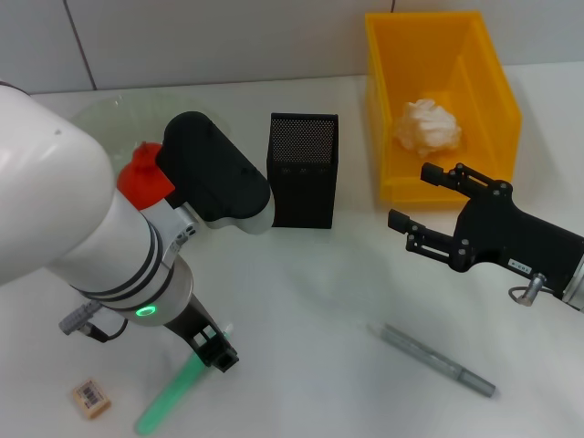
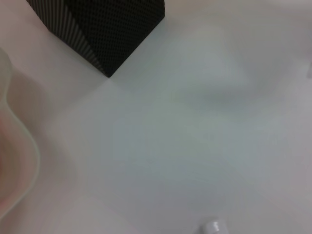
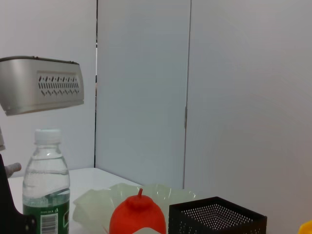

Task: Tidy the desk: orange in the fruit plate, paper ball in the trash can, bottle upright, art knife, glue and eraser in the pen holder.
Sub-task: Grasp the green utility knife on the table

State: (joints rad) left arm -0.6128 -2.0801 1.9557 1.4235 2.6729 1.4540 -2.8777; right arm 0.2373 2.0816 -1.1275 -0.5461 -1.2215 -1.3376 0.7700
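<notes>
Standing upright, cap up: bottle (image 3: 47, 183).

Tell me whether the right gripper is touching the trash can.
Cannot tell. In the head view the right gripper is open, its upper fingertip overlapping the trash can's front edge; no view shows contact or a gap.

head: high, down | wrists: low, perhaps sharing pen holder (image 1: 303, 170)

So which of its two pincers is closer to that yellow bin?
The right one. The right pincer hangs open just in front of the trash can, almost at its front wall. The left pincer is far off, across the table by the green stick.
</notes>
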